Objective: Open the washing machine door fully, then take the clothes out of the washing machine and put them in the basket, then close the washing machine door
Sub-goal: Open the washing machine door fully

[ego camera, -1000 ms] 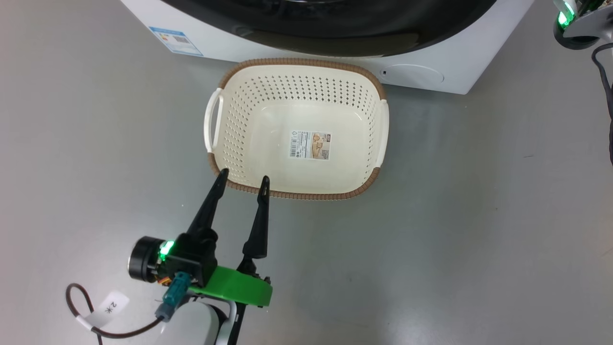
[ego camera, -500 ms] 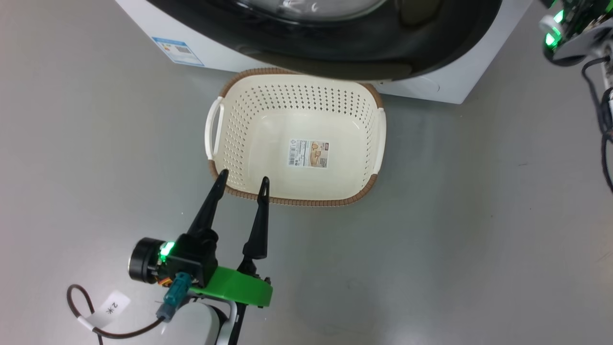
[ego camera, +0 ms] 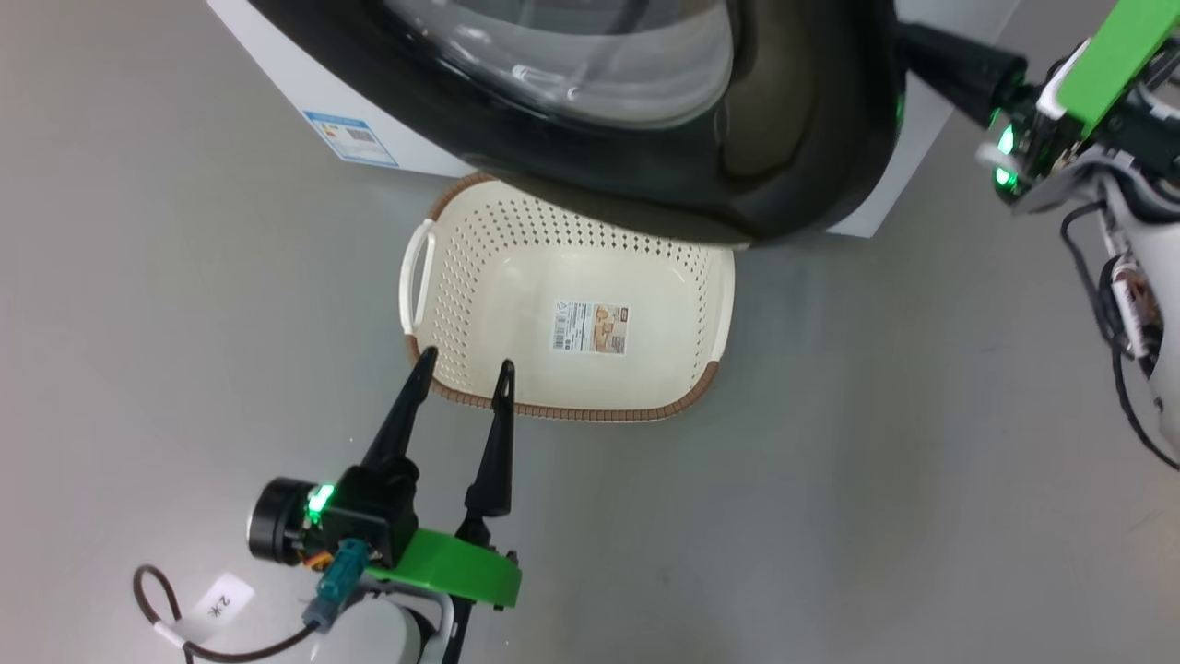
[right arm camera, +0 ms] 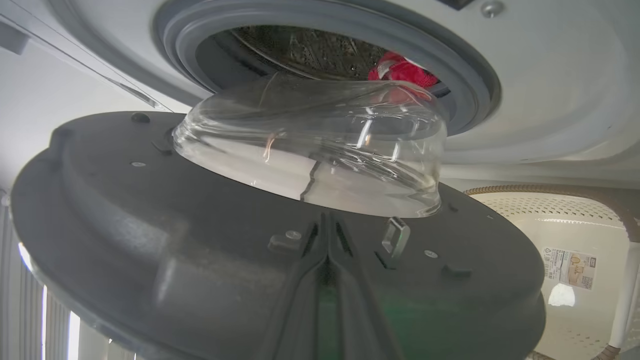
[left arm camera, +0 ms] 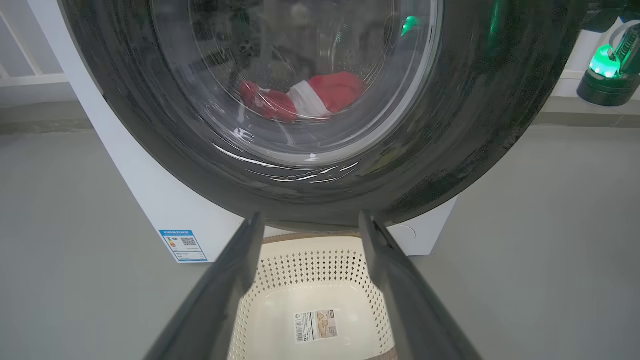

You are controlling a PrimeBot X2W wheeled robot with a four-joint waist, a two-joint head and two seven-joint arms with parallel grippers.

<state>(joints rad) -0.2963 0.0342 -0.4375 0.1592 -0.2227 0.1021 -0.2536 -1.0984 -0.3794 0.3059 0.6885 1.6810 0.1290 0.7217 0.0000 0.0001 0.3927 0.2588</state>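
Right gripper, fingers pressed together, lies against the inner face of the round black-rimmed glass door. Left gripper stands spread.

The light is bright and even. White streaks of glare sit on the glass of the washing machine door, and its shiny black rim shows a green glow (on the right edge). The floor under the door has a soft shadow. In the left wrist view the door bends at the edges and the left gripper below it is blurry. In the right wrist view the right gripper before the door is blurry too.
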